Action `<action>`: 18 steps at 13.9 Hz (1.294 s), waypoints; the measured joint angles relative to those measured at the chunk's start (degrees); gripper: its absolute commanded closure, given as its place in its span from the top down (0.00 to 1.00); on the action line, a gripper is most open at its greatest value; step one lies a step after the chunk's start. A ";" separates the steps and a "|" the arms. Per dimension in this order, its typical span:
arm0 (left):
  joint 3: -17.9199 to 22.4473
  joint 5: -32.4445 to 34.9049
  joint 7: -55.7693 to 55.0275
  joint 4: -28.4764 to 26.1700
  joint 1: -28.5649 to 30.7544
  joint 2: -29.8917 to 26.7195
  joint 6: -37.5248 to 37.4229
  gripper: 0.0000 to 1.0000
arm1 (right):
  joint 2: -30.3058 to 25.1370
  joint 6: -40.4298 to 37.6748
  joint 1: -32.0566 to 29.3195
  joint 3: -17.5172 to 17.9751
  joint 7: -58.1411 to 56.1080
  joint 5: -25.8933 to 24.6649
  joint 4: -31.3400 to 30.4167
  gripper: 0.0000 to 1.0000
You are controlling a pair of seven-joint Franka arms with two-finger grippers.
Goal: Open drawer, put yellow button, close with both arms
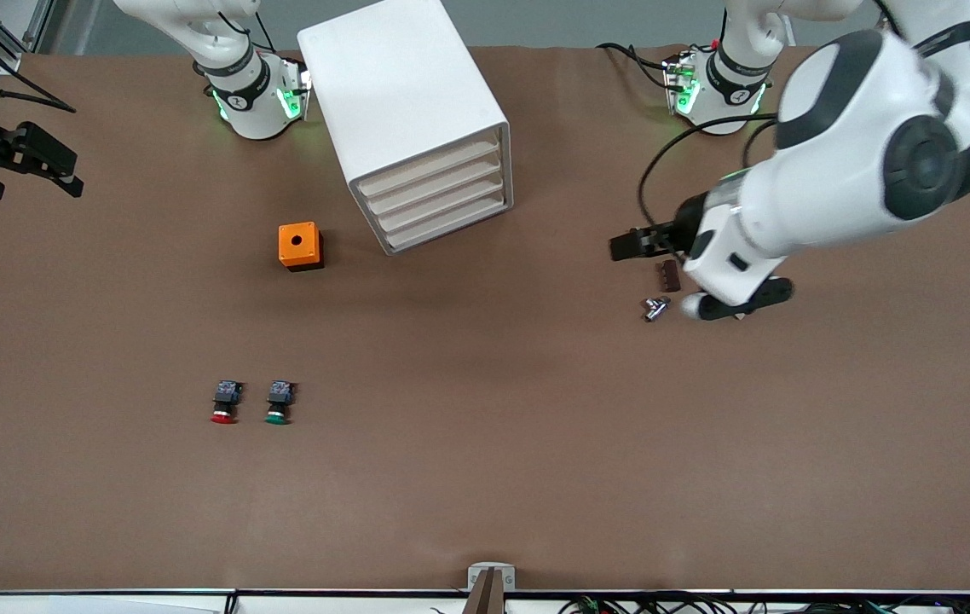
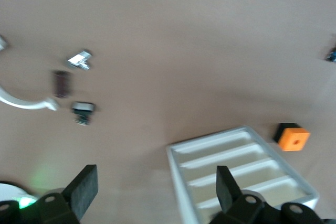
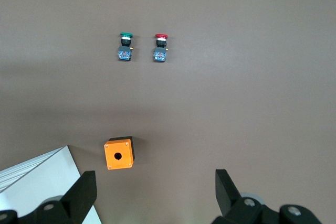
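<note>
Drawer [image 1: 432,168] closed, top of four in the cabinet [image 1: 400,94] near the tabletop's base edge. Left gripper [image 1: 651,243], released and empty, hangs over small parts toward the left arm's end. Right gripper [image 3: 152,195], fingers apart, waits high off to the side of the orange box [image 3: 118,154]. The yellow button cannot be identified with certainty; only the left wrist view shows a dark item [image 2: 82,112] that the left arm hides from the front.

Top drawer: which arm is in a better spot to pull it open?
Left, probably. The left tool, open, hangs over the small parts, with the closed top drawer in its view. The right tool, also open, sees only a cabinet corner.
</note>
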 measured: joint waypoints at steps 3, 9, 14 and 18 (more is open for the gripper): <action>0.03 6.44 6.47 -0.35 3.40 -2.62 -3.29 0.99 | -0.06 0.13 0.00 -0.02 0.00 0.01 0.00 1.00; 0.04 14.44 15.87 -7.06 9.32 -7.71 -3.90 1.00 | -0.15 0.06 -0.01 -0.24 0.02 1.35 -0.01 1.00; 0.05 15.89 20.95 -16.29 13.62 -14.21 0.87 1.00 | -0.46 -0.06 -0.03 -0.53 0.03 2.24 -0.02 1.00; 0.07 16.00 23.34 -22.42 15.89 -18.91 4.99 1.00 | -0.48 -0.11 -0.03 -0.53 0.03 2.26 -0.05 1.00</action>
